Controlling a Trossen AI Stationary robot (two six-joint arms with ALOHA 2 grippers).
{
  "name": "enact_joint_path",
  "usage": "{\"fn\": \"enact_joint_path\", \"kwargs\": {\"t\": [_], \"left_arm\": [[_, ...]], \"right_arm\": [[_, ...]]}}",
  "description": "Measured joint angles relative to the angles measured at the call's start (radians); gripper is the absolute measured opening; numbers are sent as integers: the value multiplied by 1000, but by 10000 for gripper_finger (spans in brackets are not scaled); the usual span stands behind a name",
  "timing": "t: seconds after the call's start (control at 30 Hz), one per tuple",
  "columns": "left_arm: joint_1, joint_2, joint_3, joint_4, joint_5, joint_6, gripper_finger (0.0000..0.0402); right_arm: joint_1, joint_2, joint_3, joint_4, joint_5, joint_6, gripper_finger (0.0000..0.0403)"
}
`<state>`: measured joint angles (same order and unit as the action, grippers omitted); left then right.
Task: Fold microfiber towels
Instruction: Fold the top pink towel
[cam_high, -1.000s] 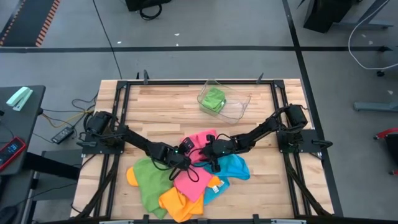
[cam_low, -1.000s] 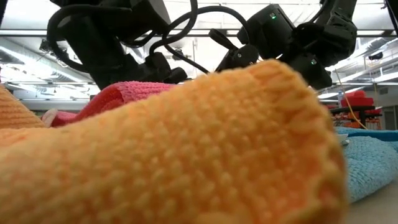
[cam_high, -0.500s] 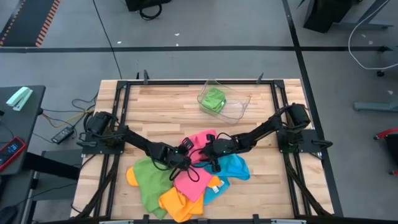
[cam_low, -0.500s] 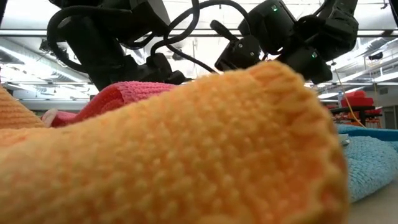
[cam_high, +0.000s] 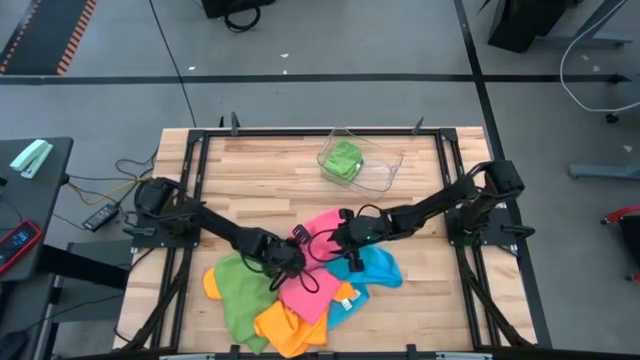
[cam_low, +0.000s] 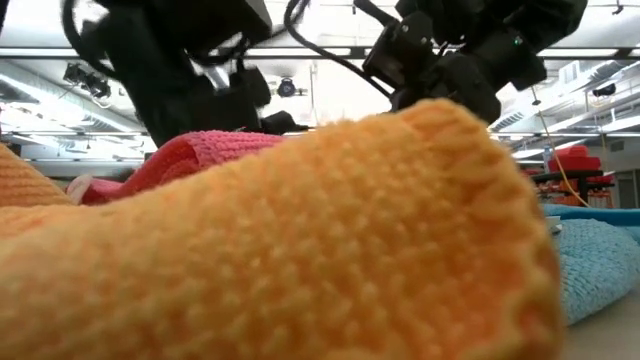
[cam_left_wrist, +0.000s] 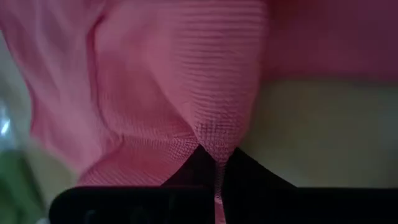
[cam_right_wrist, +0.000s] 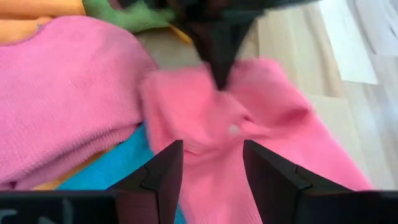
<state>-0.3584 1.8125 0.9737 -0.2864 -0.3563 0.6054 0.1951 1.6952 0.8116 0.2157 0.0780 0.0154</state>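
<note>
Item: pile of microfiber towels, loose, at the near middle of the wooden surface (cam_high: 260, 170).

Left gripper (cam_high: 296, 247): fingers pressed together on a fold of the pink towel (cam_high: 312, 262). The left wrist view shows the cloth (cam_left_wrist: 186, 87) puckering to a point right at the fingertips, so the pinch looks meant to lift one edge clear of the heap.

Right gripper (cam_right_wrist: 211, 163): fingers parted, holding nothing, poised just above the same pink towel (cam_right_wrist: 249, 130) and facing the left gripper across it. Judged to be waiting for a second edge, so the cloth can be stretched between the two.

Under and beside the left gripper: green towel (cam_high: 238, 290), overlapped by the pink one. Nearer the front edge: orange towel (cam_high: 285, 325); it fills the low view (cam_low: 300, 230). Below the right gripper: sky-blue towel (cam_high: 372, 270), partly beneath the pink.

Well beyond both grippers, at the far side: clear plastic tray (cam_high: 385, 172) holding a folded green towel (cam_high: 343, 160), probably a finished piece put aside.

Status: sorting one towel out of the pile; folding not yet begun on it.
</note>
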Motion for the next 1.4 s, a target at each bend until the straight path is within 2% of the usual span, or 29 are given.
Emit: {"fn": "enact_joint_path", "kwargs": {"t": [0.27, 0.43, 0.67, 0.87, 0.97, 1.1, 1.4], "left_arm": [[-9, -71, 3, -98, 34, -49, 11], [-25, -92, 55, -273, 59, -102, 12], [-34, -92, 164, -540, 206, -227, 16], [-57, -92, 268, -687, 285, -249, 11], [-53, -92, 310, -702, 335, -223, 17], [-24, -92, 313, -657, 377, -113, 21], [107, -92, 312, -572, 544, -7, 13]], "right_arm": [[4, -54, 0, -82, 5, -12, 176], [4, -84, 0, -120, 50, -24, 176], [-9, -102, 0, -131, 75, -50, 176], [-26, -102, 0, -133, 76, -53, 176], [-26, -102, 0, -131, 75, -58, 176], [-23, -102, 0, -127, 75, -60, 176], [-9, -102, 0, -94, 74, -57, 176]]}}
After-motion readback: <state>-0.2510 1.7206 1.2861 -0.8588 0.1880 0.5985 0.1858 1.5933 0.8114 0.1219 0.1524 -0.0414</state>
